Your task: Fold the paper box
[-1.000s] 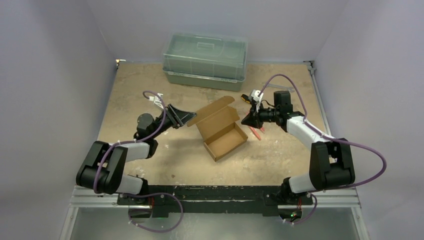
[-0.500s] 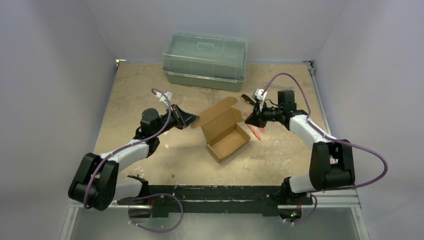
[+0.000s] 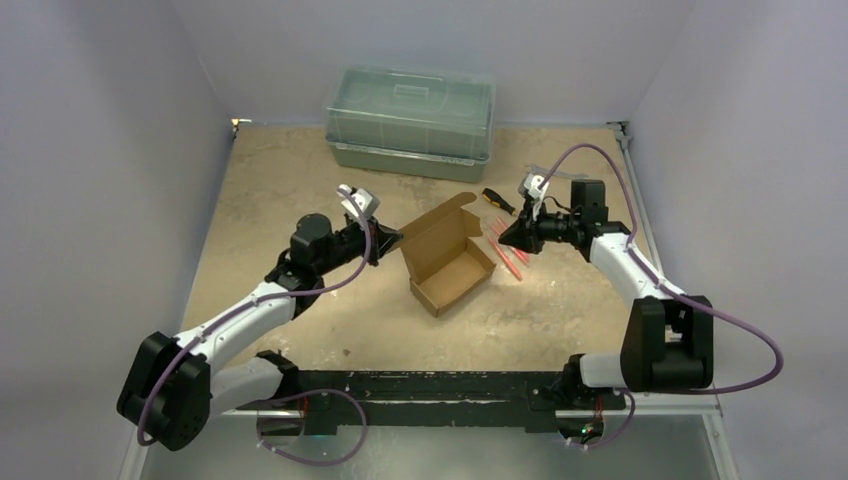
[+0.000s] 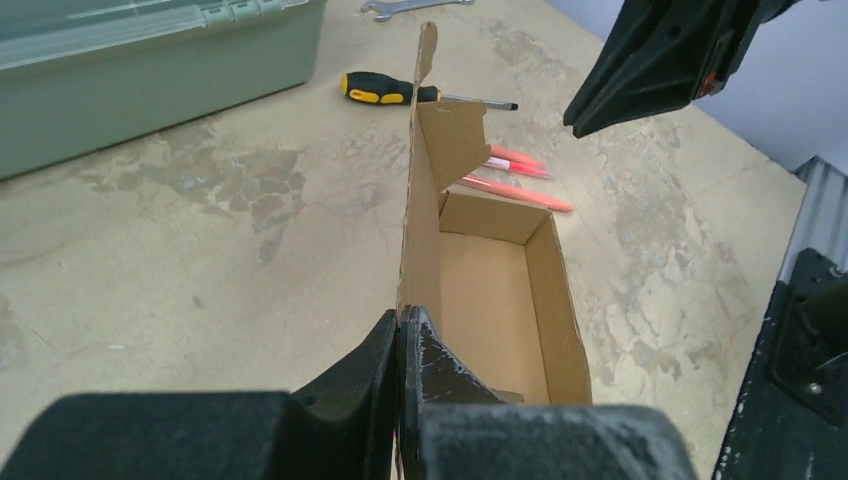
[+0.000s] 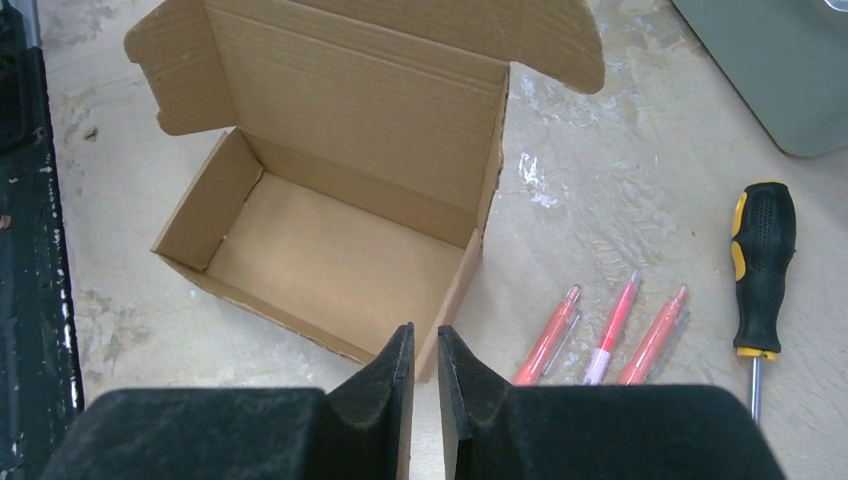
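At centre, left gripper [image 4: 402, 324] pinching paper box [image 4: 482, 292] lid edge, right gripper [image 5: 425, 347] narrowly parted, apart.

Left wrist view: green bin [image 4: 140, 70] cropped by top and left edges, wrench [image 4: 400, 8] half out at top edge. Lower lid edge of paper box [image 4: 490, 300] buried between the pinching jaws of left gripper [image 4: 400, 325]. Right wrist view: lid top cropped, bin only a corner, pens' [image 5: 605, 335] near ends behind right gripper [image 5: 425, 345] body. Top view: three pens right of paper box.
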Tool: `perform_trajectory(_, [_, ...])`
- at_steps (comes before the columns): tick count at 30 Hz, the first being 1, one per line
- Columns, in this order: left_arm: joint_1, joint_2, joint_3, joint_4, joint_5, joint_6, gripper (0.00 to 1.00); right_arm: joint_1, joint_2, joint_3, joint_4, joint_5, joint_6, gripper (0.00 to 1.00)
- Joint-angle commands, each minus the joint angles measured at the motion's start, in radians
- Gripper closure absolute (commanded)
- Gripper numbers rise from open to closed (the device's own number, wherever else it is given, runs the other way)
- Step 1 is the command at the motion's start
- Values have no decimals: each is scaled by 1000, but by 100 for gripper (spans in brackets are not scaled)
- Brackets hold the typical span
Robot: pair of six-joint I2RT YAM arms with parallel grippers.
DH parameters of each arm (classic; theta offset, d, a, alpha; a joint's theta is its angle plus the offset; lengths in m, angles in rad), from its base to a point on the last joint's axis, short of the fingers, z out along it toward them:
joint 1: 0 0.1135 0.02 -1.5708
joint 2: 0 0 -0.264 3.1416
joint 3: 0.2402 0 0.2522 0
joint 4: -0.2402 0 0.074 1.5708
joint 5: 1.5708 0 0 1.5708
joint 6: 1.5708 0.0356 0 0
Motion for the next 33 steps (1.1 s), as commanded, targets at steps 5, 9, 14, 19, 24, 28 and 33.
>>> perform_trajectory(5, [-48, -89, 3, -7, -16, 240, 100, -13, -19, 15, 83, -44, 71, 84])
perform_trajectory(9, [-79, -114, -7, -5, -38, 292, 100, -13, -41, -45, 259, 17, 262, 91])
perform_trajectory(14, [-123, -126, -13, -19, -82, 327, 100, -11, -62, -124, 478, 52, 468, 97])
perform_trajectory(19, [-166, -114, -26, -11, -109, 365, 100, -10, -13, -169, 664, 65, 696, 97])
perform_trajectory(24, [-189, -99, -26, -7, -126, 406, 100, 11, 40, -177, 712, 64, 754, 97])
perform_trajectory(28, [-203, -89, -27, -5, -129, 419, 100, 44, 71, -172, 704, 58, 754, 97])
perform_trajectory(33, [-227, -81, -38, -2, -152, 428, 100, 51, 103, -161, 688, 56, 759, 99])
